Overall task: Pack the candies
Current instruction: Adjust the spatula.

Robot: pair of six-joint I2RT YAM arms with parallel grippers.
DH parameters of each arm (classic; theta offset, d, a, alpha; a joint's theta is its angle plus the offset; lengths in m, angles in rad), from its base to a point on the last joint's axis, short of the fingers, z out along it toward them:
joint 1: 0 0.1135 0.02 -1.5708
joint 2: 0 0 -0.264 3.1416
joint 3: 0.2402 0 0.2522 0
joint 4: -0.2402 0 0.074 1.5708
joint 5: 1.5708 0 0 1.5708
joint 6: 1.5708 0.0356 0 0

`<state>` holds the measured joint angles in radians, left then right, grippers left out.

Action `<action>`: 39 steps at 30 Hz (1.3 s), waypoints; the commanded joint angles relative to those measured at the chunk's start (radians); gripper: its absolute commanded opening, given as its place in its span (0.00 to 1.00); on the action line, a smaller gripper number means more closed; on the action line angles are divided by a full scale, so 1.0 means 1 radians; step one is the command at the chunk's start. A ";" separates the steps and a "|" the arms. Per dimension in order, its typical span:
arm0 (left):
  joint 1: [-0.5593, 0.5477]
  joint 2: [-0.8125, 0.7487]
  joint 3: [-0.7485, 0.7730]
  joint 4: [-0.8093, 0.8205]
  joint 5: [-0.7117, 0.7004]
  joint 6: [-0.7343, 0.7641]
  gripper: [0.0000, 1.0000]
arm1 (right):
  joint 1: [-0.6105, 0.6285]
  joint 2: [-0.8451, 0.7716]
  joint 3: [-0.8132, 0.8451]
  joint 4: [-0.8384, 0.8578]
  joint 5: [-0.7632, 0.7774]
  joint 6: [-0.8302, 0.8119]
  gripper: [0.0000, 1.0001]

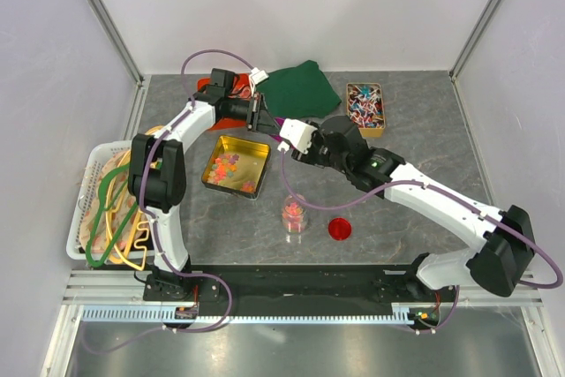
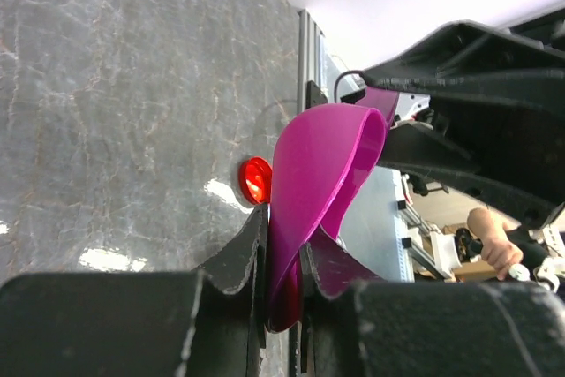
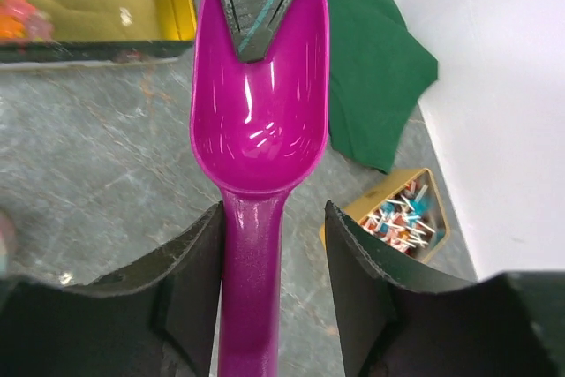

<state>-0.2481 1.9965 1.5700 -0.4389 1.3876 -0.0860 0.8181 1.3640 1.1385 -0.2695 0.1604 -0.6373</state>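
The left gripper (image 2: 284,253) clamps the magenta plastic scoop (image 3: 260,112) by its bowl; the right gripper (image 3: 274,218) gapes around the handle. The small multicoloured gummy candies (image 1: 231,165) look soft, sticky: scoop them.

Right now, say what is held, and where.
The left gripper pinches the scoop by its bowl rim; the right gripper has jaws open around the handle.

Green cloth (image 1: 300,87), red lid (image 1: 340,229)

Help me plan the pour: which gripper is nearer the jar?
Right. The right gripper, open around the scoop handle, is beyond the jar; the left gripper, pinching the scoop's bowl, is farther back-left.
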 commanded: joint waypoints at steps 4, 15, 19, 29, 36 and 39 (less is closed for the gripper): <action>-0.026 -0.027 0.013 0.020 0.097 0.019 0.02 | -0.040 -0.043 -0.025 0.032 -0.117 0.050 0.53; -0.048 -0.068 0.002 0.020 0.110 0.022 0.02 | -0.051 -0.020 -0.034 0.069 -0.136 0.079 0.42; -0.051 -0.076 0.001 0.022 0.113 0.022 0.02 | -0.057 -0.022 -0.042 0.073 -0.136 0.082 0.26; -0.054 -0.076 -0.002 0.023 0.108 0.023 0.18 | -0.063 -0.025 -0.056 0.081 -0.128 0.085 0.00; -0.016 -0.056 0.011 0.025 0.019 0.028 0.54 | -0.065 -0.062 -0.056 0.093 -0.064 0.113 0.00; 0.032 -0.042 0.039 0.019 -0.086 0.019 0.57 | -0.068 -0.059 -0.046 0.085 -0.070 0.100 0.00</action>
<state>-0.2760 1.9793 1.5654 -0.4305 1.3849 -0.0761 0.7567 1.3380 1.0775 -0.2359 0.0708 -0.5484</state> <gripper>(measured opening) 0.561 0.346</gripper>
